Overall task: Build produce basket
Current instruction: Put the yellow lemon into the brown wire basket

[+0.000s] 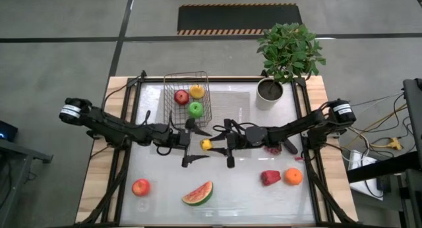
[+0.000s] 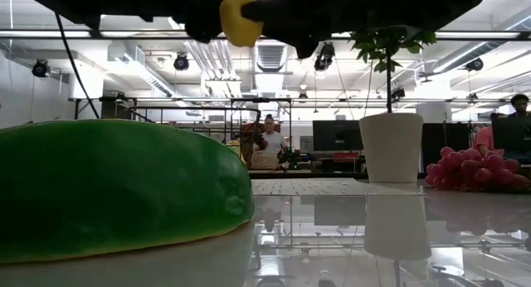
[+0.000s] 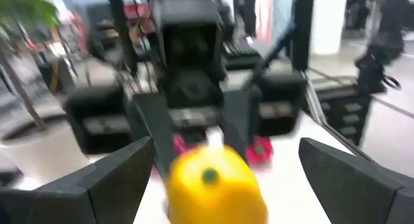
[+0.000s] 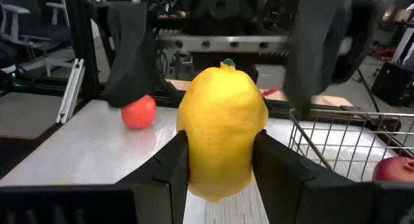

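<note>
The wire basket [image 1: 186, 96] stands at the table's far middle and holds a red apple [image 1: 181, 96], a yellow fruit [image 1: 196, 91] and a green apple [image 1: 195, 109]. My right gripper [image 1: 214, 145] is shut on another yellow fruit [image 1: 206, 145], held above the table's middle; the fruit also shows in the low view [image 2: 236, 17]. My left gripper [image 1: 201, 145] faces it, open wide. Its fingers [image 3: 123, 169] stand on either side of the fruit [image 3: 213, 185] without touching it. My right gripper [image 4: 220, 153] pinches the yellow fruit's two sides [image 4: 194, 153] between its two fingers. The fingers come level from the table's right and lie along the fruit. The fruit is lifted clear of the table, and its green stem end [image 4: 228, 63] points toward my left gripper.
On the near half lie a red-orange fruit [image 1: 140, 186], a watermelon slice [image 1: 198, 193], a red pepper [image 1: 270, 177] and an orange [image 1: 293, 176]. Purple grapes [image 1: 273, 149] lie under my right arm. A white pot with a green plant [image 1: 269, 93] stands at the far right.
</note>
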### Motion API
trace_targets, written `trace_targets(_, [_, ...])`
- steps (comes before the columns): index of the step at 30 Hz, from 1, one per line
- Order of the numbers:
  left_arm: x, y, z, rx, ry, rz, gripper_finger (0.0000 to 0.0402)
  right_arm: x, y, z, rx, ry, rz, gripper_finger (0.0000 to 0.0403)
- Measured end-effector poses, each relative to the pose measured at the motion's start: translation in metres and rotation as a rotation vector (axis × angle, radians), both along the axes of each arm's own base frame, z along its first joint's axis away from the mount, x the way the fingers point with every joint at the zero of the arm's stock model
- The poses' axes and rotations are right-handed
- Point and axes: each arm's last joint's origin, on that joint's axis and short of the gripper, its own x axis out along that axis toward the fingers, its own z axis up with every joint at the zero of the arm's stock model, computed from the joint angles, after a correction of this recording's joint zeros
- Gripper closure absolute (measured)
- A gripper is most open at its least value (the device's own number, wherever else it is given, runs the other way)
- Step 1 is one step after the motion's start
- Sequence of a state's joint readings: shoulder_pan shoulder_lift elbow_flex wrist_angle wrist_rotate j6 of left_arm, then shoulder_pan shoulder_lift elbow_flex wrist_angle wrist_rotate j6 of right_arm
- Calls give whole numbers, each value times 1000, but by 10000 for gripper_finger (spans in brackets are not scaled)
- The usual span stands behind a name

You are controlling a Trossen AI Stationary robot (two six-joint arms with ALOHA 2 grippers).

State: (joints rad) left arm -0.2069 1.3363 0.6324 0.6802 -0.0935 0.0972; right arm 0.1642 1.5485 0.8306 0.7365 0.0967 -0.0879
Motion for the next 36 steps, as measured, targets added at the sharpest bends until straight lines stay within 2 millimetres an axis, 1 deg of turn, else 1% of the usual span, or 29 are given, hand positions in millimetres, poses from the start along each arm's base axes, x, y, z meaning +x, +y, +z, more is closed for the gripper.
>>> trace_targets(4, [-6,-7,0,-4,46,-34,40,-1,1,1,-5,-7,17,271])
trace_targets(7, [-9,-8,2,-3,46,-43,60,-1,3,1,0,-5,57,271])
trace_targets(13, [-9,-7,4,-6,38,-22,136,1,3,-4,6,9,56,271])
trace_targets(21, [-8,-6,2,-18,43,14,255,1,3,-6,0,17,56,271])
trace_targets(24, [-8,-6,2,-21,43,15,287,1,3,-6,0,18,52,270])
trace_targets(26, [-8,-6,2,-23,44,16,299,1,3,-6,0,18,53,268])
trace_targets(29, [-8,-6,2,-23,45,22,302,1,3,-6,0,19,52,255])
trace_targets(36, [-8,-6,2,-22,45,33,302,1,3,-6,-1,17,48,200])
